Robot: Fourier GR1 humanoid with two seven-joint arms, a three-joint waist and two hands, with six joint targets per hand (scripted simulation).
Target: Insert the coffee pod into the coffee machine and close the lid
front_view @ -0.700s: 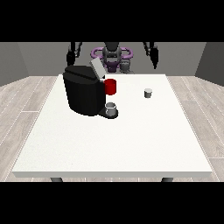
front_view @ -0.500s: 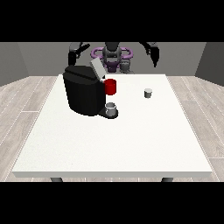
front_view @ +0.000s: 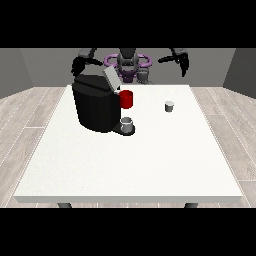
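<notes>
A black coffee machine (front_view: 95, 106) stands on the left half of the white table (front_view: 130, 165), its grey lid (front_view: 110, 78) tilted up and open. A small grey coffee pod (front_view: 169, 106) stands on the table to the right of the machine. The hand at the view's right (front_view: 184, 63) hangs raised above the table's far right corner, well behind the pod and apart from it. The hand at the view's left (front_view: 77, 66) is raised just behind the machine's top left.
A red part (front_view: 126, 99) shows on the machine's right side. A grey cup (front_view: 127, 125) stands on the machine's drip base. The robot's torso (front_view: 128, 64) is at the table's far edge.
The hand at the view's right has shifted slightly rightward; the hand at the view's left has moved slightly closer to the machine. Pod, lid and cup are unmoved.
</notes>
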